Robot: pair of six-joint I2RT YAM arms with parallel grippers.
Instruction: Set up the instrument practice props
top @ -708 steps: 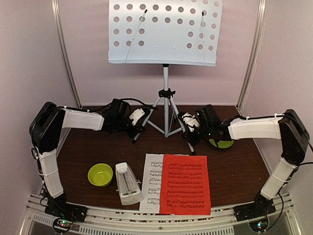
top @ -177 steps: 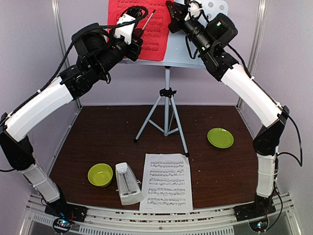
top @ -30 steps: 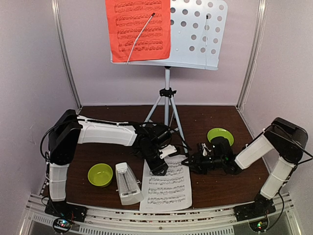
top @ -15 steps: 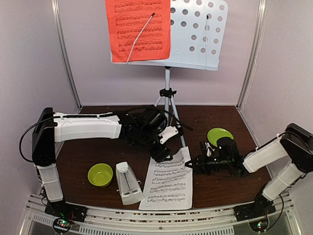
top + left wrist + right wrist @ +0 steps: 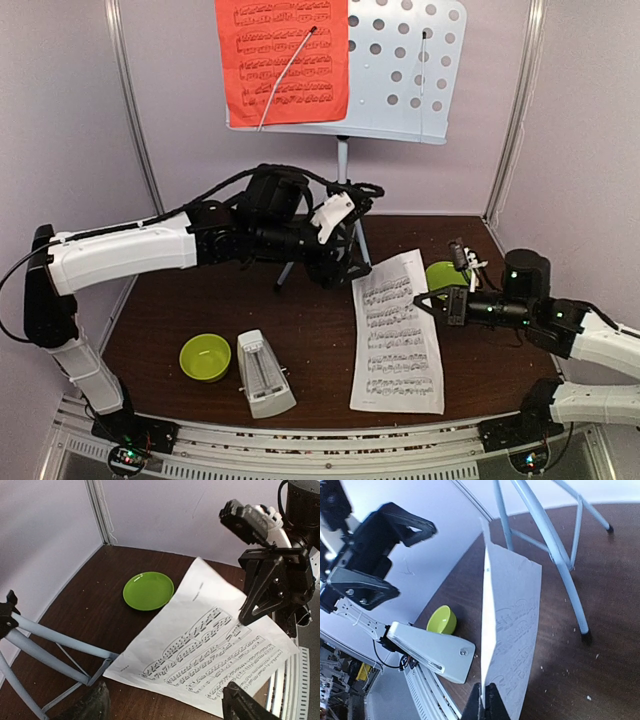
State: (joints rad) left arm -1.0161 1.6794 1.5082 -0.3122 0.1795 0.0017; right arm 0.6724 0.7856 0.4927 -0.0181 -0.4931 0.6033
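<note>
Metronome (image 5: pixel 262 374), white pyramid with clear cover, upright on dark woodgrain counter (image 5: pixel 200 300). White sheet (image 5: pixel 398 330), thin printed paper, tilted, right edge pinched by right hand (image 5: pixel 428 300). Left hand (image 5: pixel 352 258) spread, empty, beside sheet's far corner. Red sheet (image 5: pixel 283 60) on perforated pale music stand (image 5: pixel 400 70).

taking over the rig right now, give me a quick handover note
Tools: left tool is open and empty, over the white sheet. The right tool is shut on that sheet's right edge, with the sheet fully raised from the table.
Done: red sheet sits on the left half of the music stand.
Left: white sheet probably goes on the stand's bare right half. The metronome is on the table near the front, away from both tools.
</note>
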